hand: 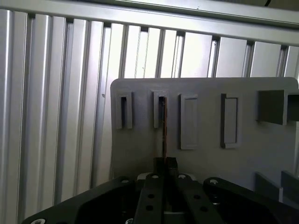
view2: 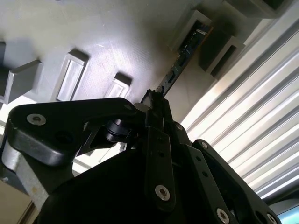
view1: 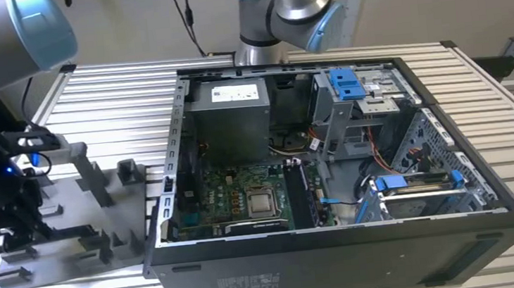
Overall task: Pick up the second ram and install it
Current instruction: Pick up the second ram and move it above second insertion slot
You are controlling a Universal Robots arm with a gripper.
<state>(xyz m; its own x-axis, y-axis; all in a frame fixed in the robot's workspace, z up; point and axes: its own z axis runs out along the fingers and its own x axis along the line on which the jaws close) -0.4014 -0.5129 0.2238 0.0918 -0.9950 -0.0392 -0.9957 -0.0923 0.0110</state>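
The second ram (hand: 162, 133) is a thin dark stick seen edge-on, held just above a slot of the grey holder tray (hand: 205, 107). In the second wrist view the second ram (view2: 180, 63) runs from above a raised slot block toward my fingers. My gripper (hand: 165, 162) has its black fingers close together around the stick's near end, and it looks shut on it. The same grip on the stick's end shows at my gripper (view2: 156, 99) in the second wrist view. At the exterior view's left, my gripper (view1: 9, 235) is low over the holder tray (view1: 70, 259).
An open computer case (view1: 343, 256) lies on the slatted metal table, with its motherboard (view1: 234, 196) exposed at the exterior view's right of the tray. A grey T-shaped post (view1: 84, 164) stands on the tray. Another arm's base (view1: 277, 7) rises behind the case.
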